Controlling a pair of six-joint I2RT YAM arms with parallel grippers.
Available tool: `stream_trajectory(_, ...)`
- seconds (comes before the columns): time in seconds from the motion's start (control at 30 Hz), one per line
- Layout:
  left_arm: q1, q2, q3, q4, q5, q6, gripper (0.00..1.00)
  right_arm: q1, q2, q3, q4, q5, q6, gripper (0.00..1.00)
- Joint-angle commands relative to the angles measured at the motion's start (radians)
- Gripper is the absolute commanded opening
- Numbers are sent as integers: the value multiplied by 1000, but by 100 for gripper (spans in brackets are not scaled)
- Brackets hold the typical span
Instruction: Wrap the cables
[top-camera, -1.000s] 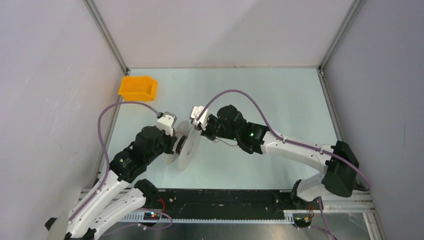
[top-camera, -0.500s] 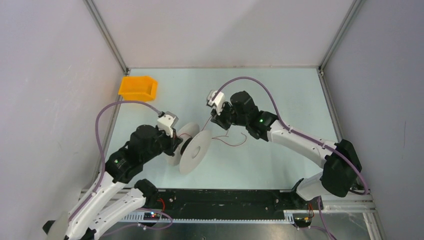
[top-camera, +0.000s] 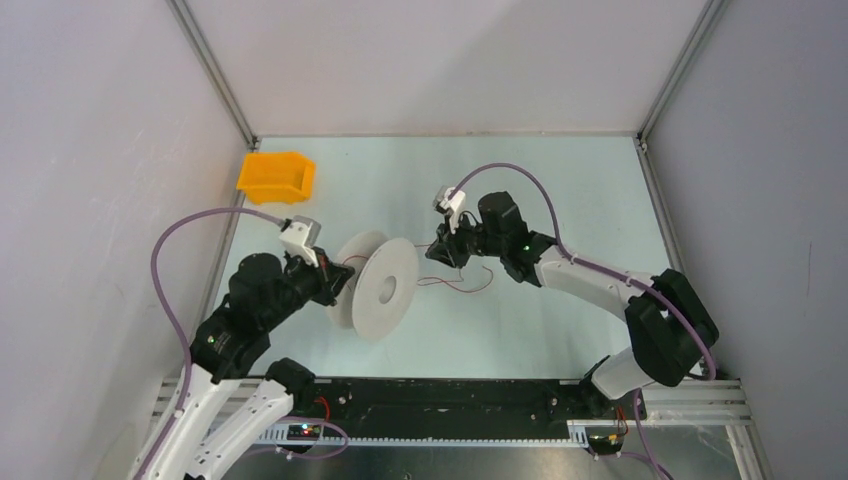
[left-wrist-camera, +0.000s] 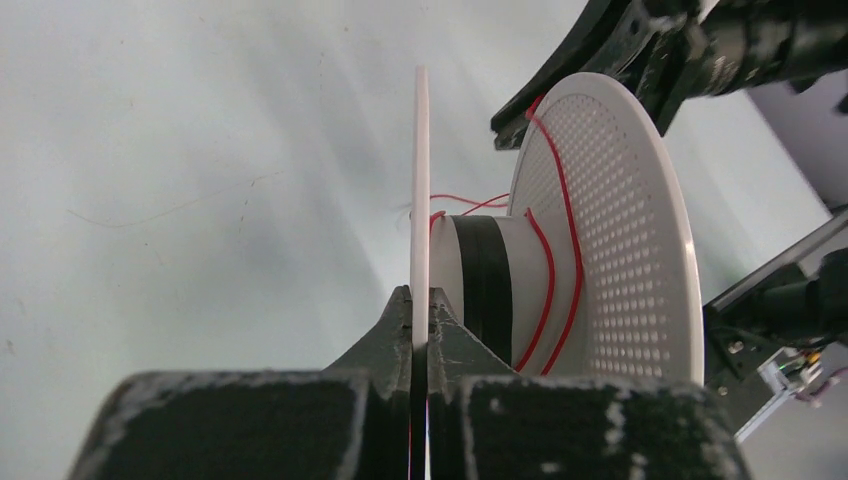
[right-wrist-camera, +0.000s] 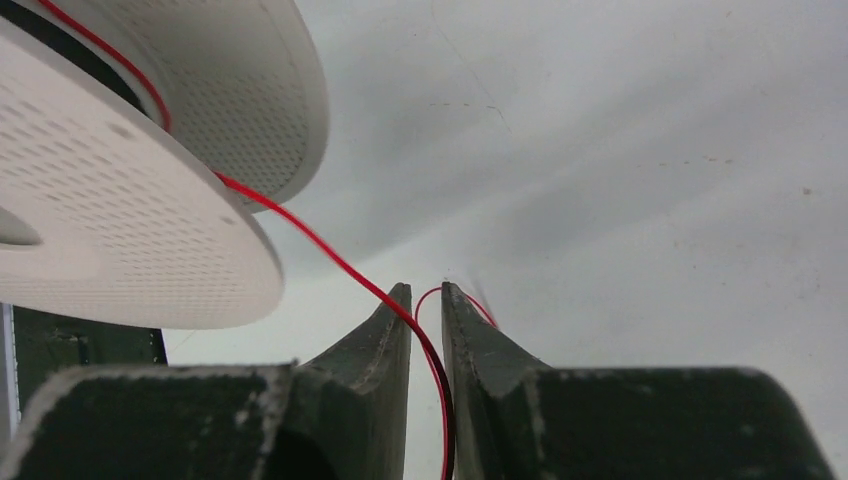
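A white perforated spool (top-camera: 385, 288) is held off the table by my left gripper (top-camera: 338, 280). In the left wrist view that gripper (left-wrist-camera: 420, 292) is shut on the spool's thin near flange (left-wrist-camera: 421, 180). The thin red cable (left-wrist-camera: 548, 270) makes a few turns round the hub. My right gripper (top-camera: 437, 250) is just right of the spool. In the right wrist view its jaws (right-wrist-camera: 426, 290) are nearly closed on the cable (right-wrist-camera: 300, 225), which curves from the spool (right-wrist-camera: 120, 230) into the narrow gap. A loose cable loop (top-camera: 470, 285) lies on the table beneath it.
An orange bin (top-camera: 277, 173) stands at the back left corner. Grey walls with metal frame posts enclose the table on three sides. Thick mauve hoses arch over both arms.
My right gripper has moved right and down, with the cable strung between it and the spool. My left arm has risen and turned the spool.
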Motion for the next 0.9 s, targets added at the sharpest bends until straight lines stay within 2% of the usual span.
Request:
stream_trajectory(0.0,43,-41,44,135,68,-101,0,-24,38,-45,193,-129,80,22)
stream_trajectory(0.17,53,-57,50,156,54,-160,0,-9,105,-92,318,-147,92,22)
stream_trajectory(0.57,60,-148,43,158,-180,-231,0,18,222,-183,532,-103,118,21)
stream_trajectory(0.87,60,-190,38,158,-249,-340,0,26,295,-246,764,-104,156,21)
